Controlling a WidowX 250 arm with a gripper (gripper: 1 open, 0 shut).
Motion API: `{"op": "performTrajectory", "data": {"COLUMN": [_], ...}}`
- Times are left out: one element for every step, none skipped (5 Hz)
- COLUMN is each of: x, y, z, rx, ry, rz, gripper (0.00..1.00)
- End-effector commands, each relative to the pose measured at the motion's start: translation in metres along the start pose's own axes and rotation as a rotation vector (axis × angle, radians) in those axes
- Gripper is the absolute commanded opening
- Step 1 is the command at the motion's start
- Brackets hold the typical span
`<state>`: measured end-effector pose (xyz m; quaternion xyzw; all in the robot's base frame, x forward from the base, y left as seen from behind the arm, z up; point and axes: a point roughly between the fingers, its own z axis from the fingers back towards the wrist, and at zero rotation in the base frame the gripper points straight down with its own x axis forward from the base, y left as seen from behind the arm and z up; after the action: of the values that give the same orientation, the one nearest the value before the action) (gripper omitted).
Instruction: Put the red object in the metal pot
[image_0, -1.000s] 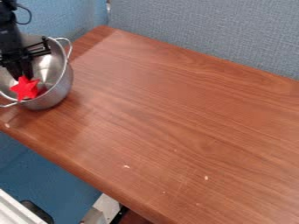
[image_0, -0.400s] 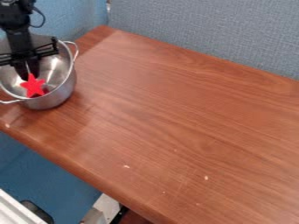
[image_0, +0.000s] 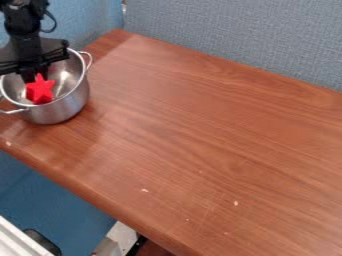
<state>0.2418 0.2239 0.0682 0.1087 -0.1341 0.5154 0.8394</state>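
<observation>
The robot arm is reaching down from the upper left corner of the view, and its dark fingers (image_0: 34, 72) are pointing steeply into the metal pot (image_0: 60, 100), which is sitting near the left end of the wooden table (image_0: 201, 130). The fingers are standing narrow, nearly closed, and the red object (image_0: 42, 89) is showing directly beneath them inside the pot; it is looking pinched between their tips, though the picture is too small to show the contact itself. The red object is lying within the pot's rim, tilted, with its lower part close to the shiny inner wall and bottom; whether it is already resting on the bottom I cannot tell. The pot is standing upright, close to the table's left edge, and one small side handle is sticking out toward the lower left. The rest of the reddish-brown table is stretching away to the right and toward the bottom of the view. A blue-grey textured wall (image_0: 241, 35) is rising behind the table's far edge.
</observation>
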Motion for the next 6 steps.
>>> {"op": "performTrajectory", "data": {"x": [-0.038, -0.038, -0.032, -0.025, -0.016, -0.007], "y": [0.008, 0.008, 0.010, 0.015, 0.024, 0.027], "z": [-0.033, -0.030, -0.015, -0.003, 0.006, -0.005], "rx": [0.069, 0.066, 0.071, 0.079, 0.098, 0.112], "ry": [0.146, 0.161, 0.174, 0.184, 0.176, 0.163], "rz": [-0.020, -0.022, 0.012, 0.051, 0.091, 0.110], "gripper": [0.00, 0.00, 0.00, 0.00, 0.00, 0.00]}}
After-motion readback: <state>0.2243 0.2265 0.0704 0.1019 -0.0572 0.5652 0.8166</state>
